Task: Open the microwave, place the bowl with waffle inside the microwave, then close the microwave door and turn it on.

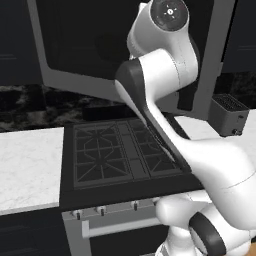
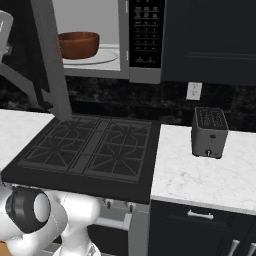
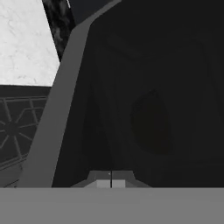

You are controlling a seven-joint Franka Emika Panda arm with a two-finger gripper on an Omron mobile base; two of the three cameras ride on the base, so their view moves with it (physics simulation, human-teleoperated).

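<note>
- The white arm rises from the base in front of the stove (image 1: 120, 155), bends at a dark elbow, and reaches up toward the microwave door (image 1: 95, 45), with its upper joints standing right against the dark glass in the left base view.
- In the hand view the gripper (image 3: 110, 180) shows its 2 pale fingertips pressed together with just a thin seam between them, so it is clenched on nothing, and it points straight at the door's dark glass from very close.
- The microwave door stands open, swung out to the left of the microwave (image 2: 142, 40); in the right base view it is seen at an angle, its dark glass left of a grey frame edge slanting down over the stove's back left corner.
- The door's long axis runs crosswise in the left base view, and its panel looks tilted there, lower edge sloping down to the right.
- The bowl (image 2: 78, 45) sits upright inside the microwave on the round turntable (image 2: 102, 57), toward the left of the cavity.
- The waffle cannot be made out; the bowl's rim hides its inside from this angle.
- The door's frame covers the left part of the cavity, and the microwave's top is cut off by the picture edge.
- A small dark toaster (image 2: 209, 131) stands on the marble counter (image 2: 210, 180) right of the stove, well apart from the arm.
</note>
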